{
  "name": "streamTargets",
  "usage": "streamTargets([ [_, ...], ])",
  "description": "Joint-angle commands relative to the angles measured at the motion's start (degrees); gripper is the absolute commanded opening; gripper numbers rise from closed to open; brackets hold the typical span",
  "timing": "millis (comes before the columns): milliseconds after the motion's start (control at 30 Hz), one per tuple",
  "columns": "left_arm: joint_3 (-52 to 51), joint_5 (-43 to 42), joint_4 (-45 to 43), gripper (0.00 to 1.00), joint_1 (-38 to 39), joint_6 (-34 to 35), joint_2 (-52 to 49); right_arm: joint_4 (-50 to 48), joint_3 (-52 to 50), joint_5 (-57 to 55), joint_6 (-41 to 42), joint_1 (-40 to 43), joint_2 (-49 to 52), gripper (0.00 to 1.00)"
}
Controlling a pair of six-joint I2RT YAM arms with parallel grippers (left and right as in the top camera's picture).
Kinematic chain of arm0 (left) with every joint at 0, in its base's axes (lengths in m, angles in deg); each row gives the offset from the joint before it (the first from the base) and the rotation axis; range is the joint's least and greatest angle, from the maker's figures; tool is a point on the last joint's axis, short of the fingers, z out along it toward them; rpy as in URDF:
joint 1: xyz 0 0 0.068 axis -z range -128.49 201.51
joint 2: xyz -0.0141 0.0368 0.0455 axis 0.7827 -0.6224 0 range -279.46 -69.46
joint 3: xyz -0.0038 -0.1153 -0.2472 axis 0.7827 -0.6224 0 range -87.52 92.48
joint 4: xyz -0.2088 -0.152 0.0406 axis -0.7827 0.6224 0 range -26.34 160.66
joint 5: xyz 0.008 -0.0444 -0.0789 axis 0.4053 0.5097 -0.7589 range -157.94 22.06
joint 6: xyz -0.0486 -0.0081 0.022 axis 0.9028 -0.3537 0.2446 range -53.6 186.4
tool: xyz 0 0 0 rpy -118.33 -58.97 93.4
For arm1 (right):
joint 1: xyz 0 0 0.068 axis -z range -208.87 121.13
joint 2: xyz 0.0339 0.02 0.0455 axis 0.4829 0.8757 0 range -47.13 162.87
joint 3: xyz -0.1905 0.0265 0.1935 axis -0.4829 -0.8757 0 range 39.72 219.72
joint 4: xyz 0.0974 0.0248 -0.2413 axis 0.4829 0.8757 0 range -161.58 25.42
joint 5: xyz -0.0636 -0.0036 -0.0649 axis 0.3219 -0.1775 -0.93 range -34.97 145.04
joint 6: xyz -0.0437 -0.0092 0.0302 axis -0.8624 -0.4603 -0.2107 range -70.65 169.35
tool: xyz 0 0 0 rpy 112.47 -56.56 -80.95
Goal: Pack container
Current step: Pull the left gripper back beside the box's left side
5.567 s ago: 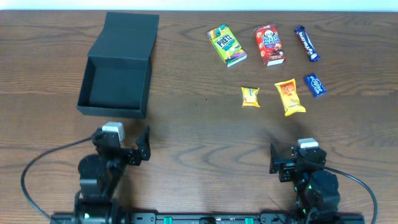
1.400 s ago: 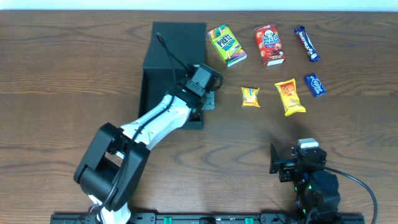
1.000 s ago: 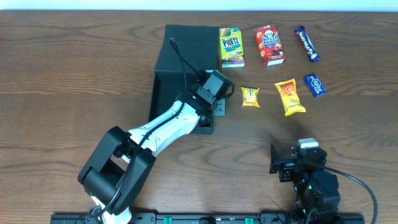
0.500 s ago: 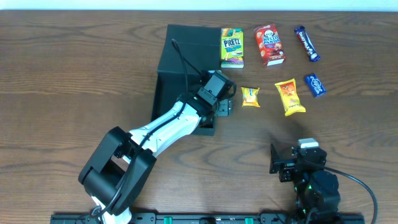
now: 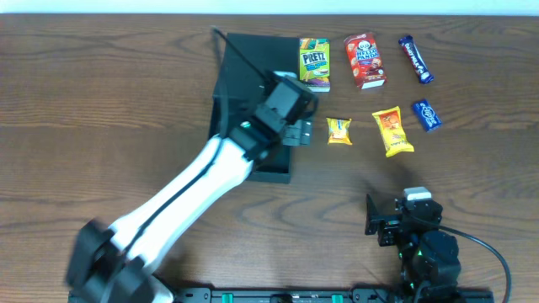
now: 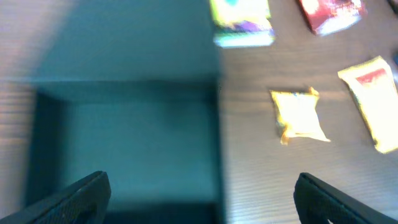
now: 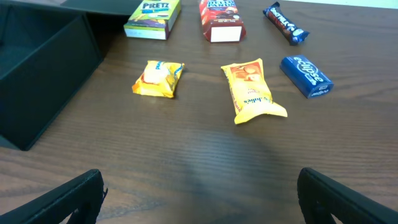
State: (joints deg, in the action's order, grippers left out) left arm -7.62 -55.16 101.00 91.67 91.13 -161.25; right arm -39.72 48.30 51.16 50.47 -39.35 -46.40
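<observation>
- Overhead: one black container [image 5: 257, 59] lies left of centre at the far side of the table [image 5: 84, 101], with its flap lid open on the far side. The left gripper [image 5: 299, 133] hovers over its right wall. The right gripper [image 5: 377, 217] sits at the near edge, well apart from everything.
- Overhead count: six snacks lie right of the container. There is one green box [image 5: 313, 63], one red box [image 5: 365, 61], one blue bar [image 5: 415, 59], one blue packet [image 5: 426, 114], one small yellow packet [image 5: 338, 130] and one large yellow packet [image 5: 392, 130].
- Left wrist: your left fingers stand wide apart with nothing between them. The container's empty interior fills the left half, and the small yellow packet lies just right of it.
- Right wrist: the right fingers are also spread wide and hold nothing. All six snacks show.
- Risk: the green box sits against the lid's right edge, so a grasp there may catch the lid and drag the container.
- Risk: the left gripper is above the right wall, so a straight descent may strike it.
</observation>
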Motion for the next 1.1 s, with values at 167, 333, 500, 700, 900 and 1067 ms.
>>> streamTargets([
  [167,0.9,10.7,10.3,0.95,-8.1,-3.6,9.1,0.1,-0.1,-0.4,1.0,-0.4,-0.2,0.99],
  [333,-1.3,5.8,11.1,0.94,-14.8,-5.4,8.7,0.1,-0.1,-0.4,1.0,-0.4,-0.2,0.99],
  [500,-7.1,0.2,6.5,0.94,-20.5,-6.9,8.7,0.1,-0.1,-0.4,1.0,-0.4,-0.2,0.99],
  [700,-14.5,-1.1,0.6,0.92,-24.4,-9.3,8.6,0.1,-0.1,-0.4,1.0,-0.4,-0.2,0.99],
  [900,-20.0,-1.1,-3.5,0.91,-24.5,-10.2,8.6,0.1,-0.1,-0.4,1.0,-0.4,-0.2,0.99],
  [1067,-24.0,-1.1,-7.9,0.91,-24.5,-12.0,8.6,0.1,-0.1,-0.4,1.0,-0.4,-0.2,0.99],
])
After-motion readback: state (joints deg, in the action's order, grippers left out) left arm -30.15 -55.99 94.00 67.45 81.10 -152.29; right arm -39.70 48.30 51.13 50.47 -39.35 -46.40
